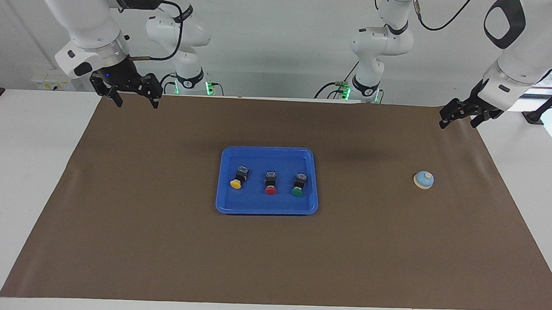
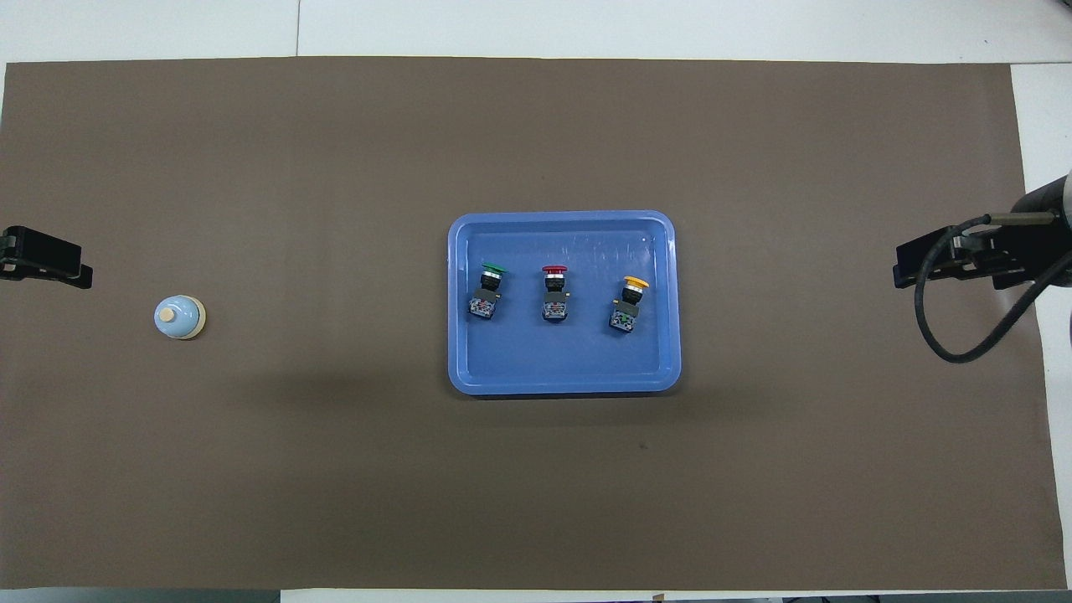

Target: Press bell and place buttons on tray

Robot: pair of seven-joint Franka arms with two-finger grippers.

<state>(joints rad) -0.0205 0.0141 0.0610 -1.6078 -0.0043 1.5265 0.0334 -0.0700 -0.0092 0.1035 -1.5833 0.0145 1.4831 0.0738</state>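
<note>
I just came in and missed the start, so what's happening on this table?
Nothing is being handled right now. The flat bright blue plastic tray sits mid-table with the green-capped button, red-capped button and yellow-capped button lying in a row inside it. The small light blue dome bell stands alone on the brown mat, toward the left arm's end. The left gripper and right gripper both wait, raised over the mat's two short ends, holding nothing.

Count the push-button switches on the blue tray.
3, all lying in a row in the flat bright blue plastic tray: green-capped push-button switch toward the left arm's end, red-capped push-button switch in the middle, yellow-capped push-button switch toward the right arm's end. None looks hidden.
</note>
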